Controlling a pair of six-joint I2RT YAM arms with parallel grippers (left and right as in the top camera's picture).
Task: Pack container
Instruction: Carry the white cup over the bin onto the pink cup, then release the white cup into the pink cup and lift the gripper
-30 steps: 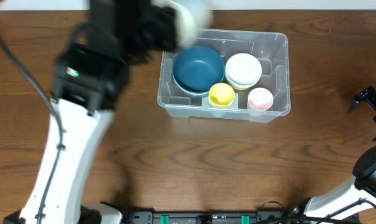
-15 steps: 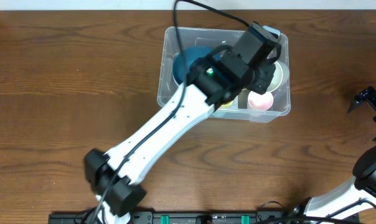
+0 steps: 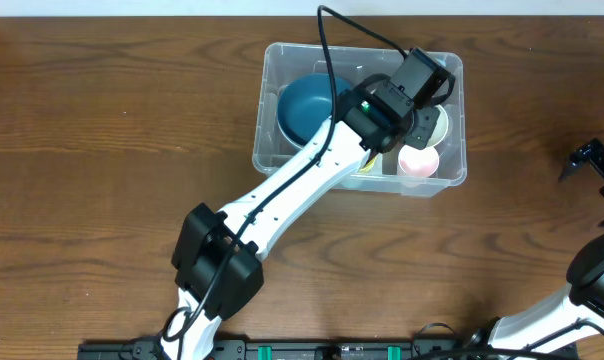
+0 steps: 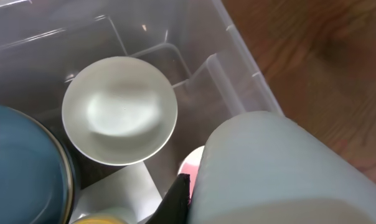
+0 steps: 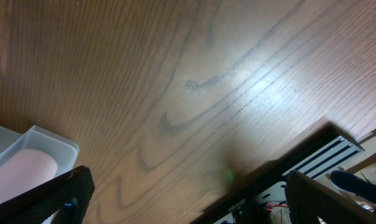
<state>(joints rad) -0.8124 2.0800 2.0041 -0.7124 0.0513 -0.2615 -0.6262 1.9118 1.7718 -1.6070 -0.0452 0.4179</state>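
Note:
The clear container [image 3: 272,150] stands at the back middle of the table. It holds a blue bowl [image 3: 304,108], a white bowl [image 4: 119,111], a pink cup [image 3: 419,160] and a yellow cup [image 4: 101,219]. My left gripper [image 3: 429,80] hangs over the container's right end. In the left wrist view its black finger [image 4: 180,193] presses against a large pale white object [image 4: 281,168], held above the pink cup [image 4: 191,163]. My right gripper [image 5: 194,199] is open and empty, well above bare table at the far right [image 3: 590,160].
The left arm [image 3: 292,195] stretches from the front edge diagonally over the container's front wall. A black rail [image 3: 332,350] runs along the front edge. The right wrist view shows the container's corner [image 5: 35,138] with the pink cup [image 5: 20,171].
The left arm swung from the back left of the table over the container with the white object. It now sits over the right end. The right arm has not moved.

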